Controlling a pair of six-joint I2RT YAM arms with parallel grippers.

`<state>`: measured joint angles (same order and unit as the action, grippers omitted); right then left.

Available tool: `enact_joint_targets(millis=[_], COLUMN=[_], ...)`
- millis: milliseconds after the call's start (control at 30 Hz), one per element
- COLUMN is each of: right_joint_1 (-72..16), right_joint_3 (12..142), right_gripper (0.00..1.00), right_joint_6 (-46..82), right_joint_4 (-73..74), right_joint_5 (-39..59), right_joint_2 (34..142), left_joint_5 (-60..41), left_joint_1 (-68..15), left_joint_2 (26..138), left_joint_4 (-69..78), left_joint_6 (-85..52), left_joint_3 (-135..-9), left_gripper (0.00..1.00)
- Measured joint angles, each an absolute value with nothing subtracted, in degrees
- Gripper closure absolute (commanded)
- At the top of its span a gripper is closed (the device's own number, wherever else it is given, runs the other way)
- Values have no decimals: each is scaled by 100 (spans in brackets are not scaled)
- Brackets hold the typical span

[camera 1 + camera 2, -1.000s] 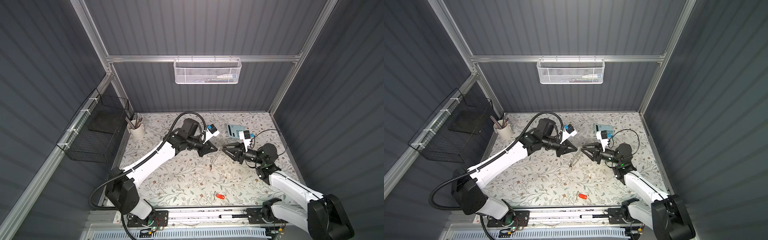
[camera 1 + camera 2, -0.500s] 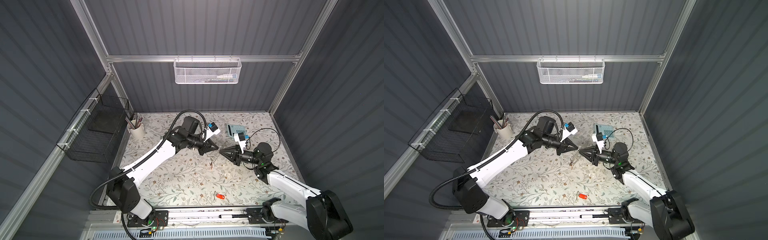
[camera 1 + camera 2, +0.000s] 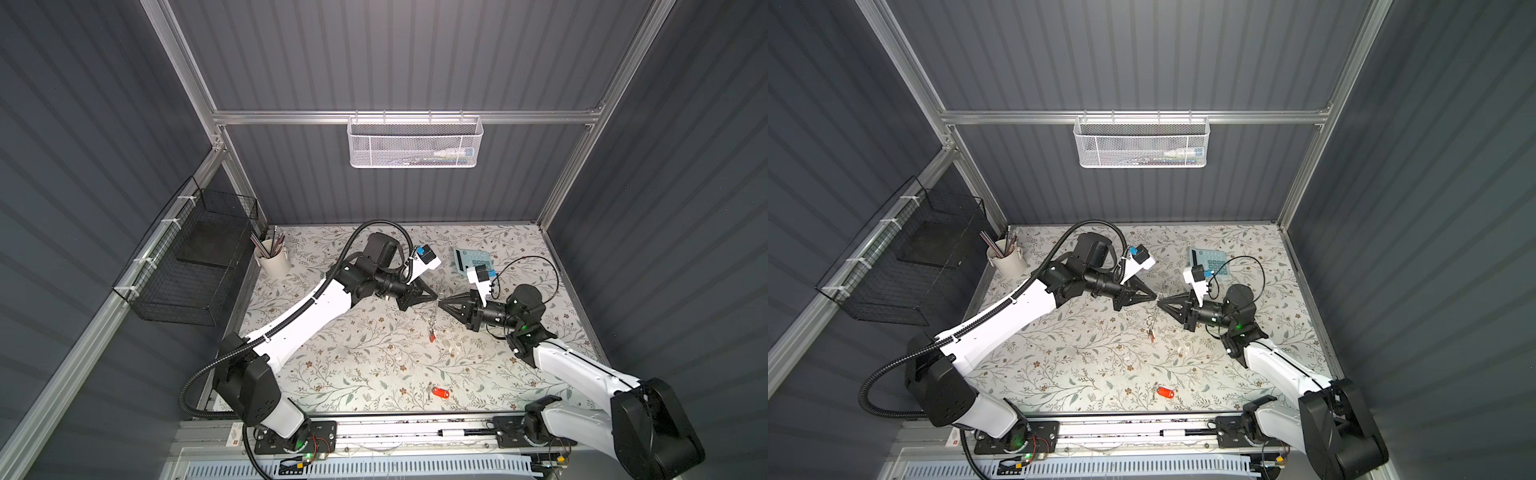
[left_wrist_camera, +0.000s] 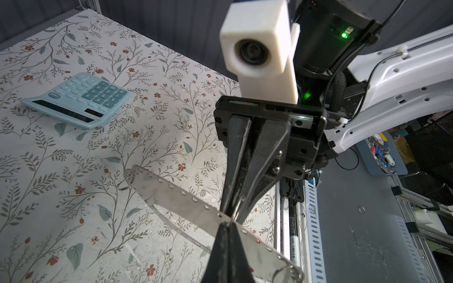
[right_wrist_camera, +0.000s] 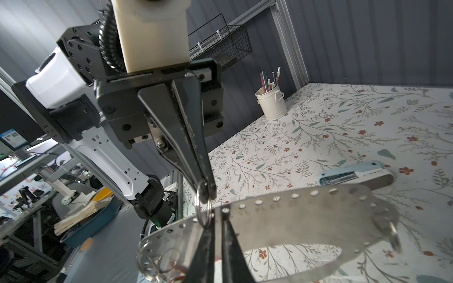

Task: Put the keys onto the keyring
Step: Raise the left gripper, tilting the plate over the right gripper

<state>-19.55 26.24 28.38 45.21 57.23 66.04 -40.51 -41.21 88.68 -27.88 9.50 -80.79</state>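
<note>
The keyring (image 3: 433, 316) (image 3: 1150, 322), a thin gray plate with holes along its rim, hangs on edge above the middle of the table between both grippers. In the wrist views its flat face (image 4: 171, 193) (image 5: 306, 213) shows. My left gripper (image 3: 436, 299) (image 5: 207, 196) is shut on a small wire ring threaded through the rim. My right gripper (image 3: 442, 300) (image 5: 218, 213) meets it tip to tip; its jaws stand a narrow slit apart at the rim beside that ring. One red key (image 3: 432, 336) dangles from the plate's lower end. Another key (image 3: 441, 392) (image 3: 1165, 392) lies near the front edge.
A pale blue calculator (image 3: 471, 259) (image 4: 78, 100) lies at the back right, and a blue stapler (image 5: 355, 175) lies on the table behind the plate. A white pencil cup (image 3: 272, 259) stands at the back left. A black wire basket (image 3: 187, 266) hangs on the left wall.
My right gripper has moved left until its tips meet the left gripper's, and its jaws have narrowed from wide apart. The left gripper has stayed shut in place.
</note>
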Motion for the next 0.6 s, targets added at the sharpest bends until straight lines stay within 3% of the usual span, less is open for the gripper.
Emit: enact_joint_targets(millis=[100,300,467,600], right_joint_1=[-1944,-1940,-1940,-1940], right_joint_3=[2604,2602,2620,2641], right_gripper=[70,66,71,81], right_joint_6=[2810,2803,2827,2904], right_joint_4=[4456,4456,4493,4639], right_joint_5=[5649,5614,5634,5658], right_joint_2=[6445,6182,6302,6517], left_joint_5=[-4027,-4029,-4036,-4036], left_joint_1=[-4121,-4117,-4117,-4117], left_joint_2=[8868,8868,8868,8868], left_joint_4=[-2808,-2895,-2917,-2919], left_joint_6=[952,998,1015,1015], left_joint_3=[-8079,-8079,-8079,-8079], left_gripper=[100,100,100,100])
